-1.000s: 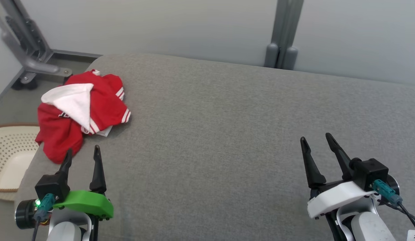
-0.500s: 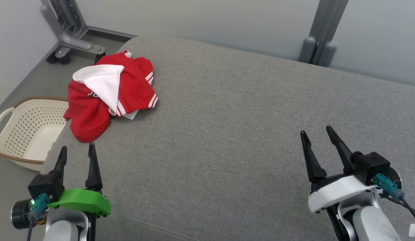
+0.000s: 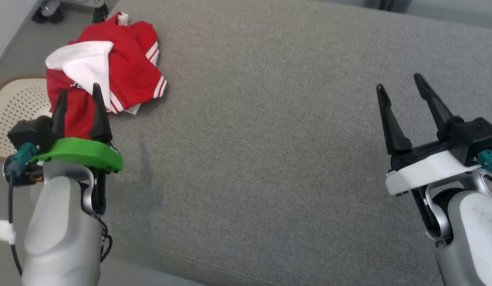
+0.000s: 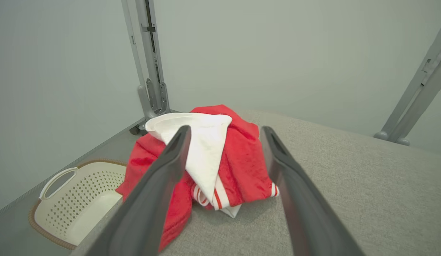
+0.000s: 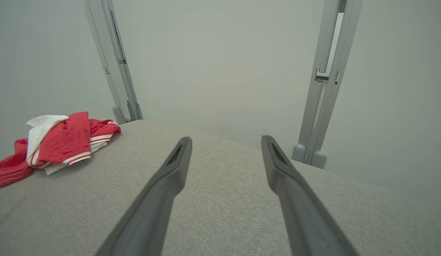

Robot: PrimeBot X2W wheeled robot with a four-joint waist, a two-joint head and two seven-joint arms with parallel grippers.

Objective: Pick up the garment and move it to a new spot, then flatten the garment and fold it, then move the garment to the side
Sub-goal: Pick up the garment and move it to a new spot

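At the far left a cream perforated basket (image 3: 7, 115) sits on the floor beside the grey cushioned surface (image 3: 269, 139). Next to it, on the surface's far left corner, lies the garment (image 3: 126, 67) – red, crumpled, with white striped trim and a white fold on top. The left gripper (image 3: 79, 89) points at the garment's near edge, jaws spread wide, holding nothing; whether it touches the cloth is unclear. Well apart on the right, the right gripper (image 3: 398, 81) hangs above bare cushion – jaws equally wide, empty.
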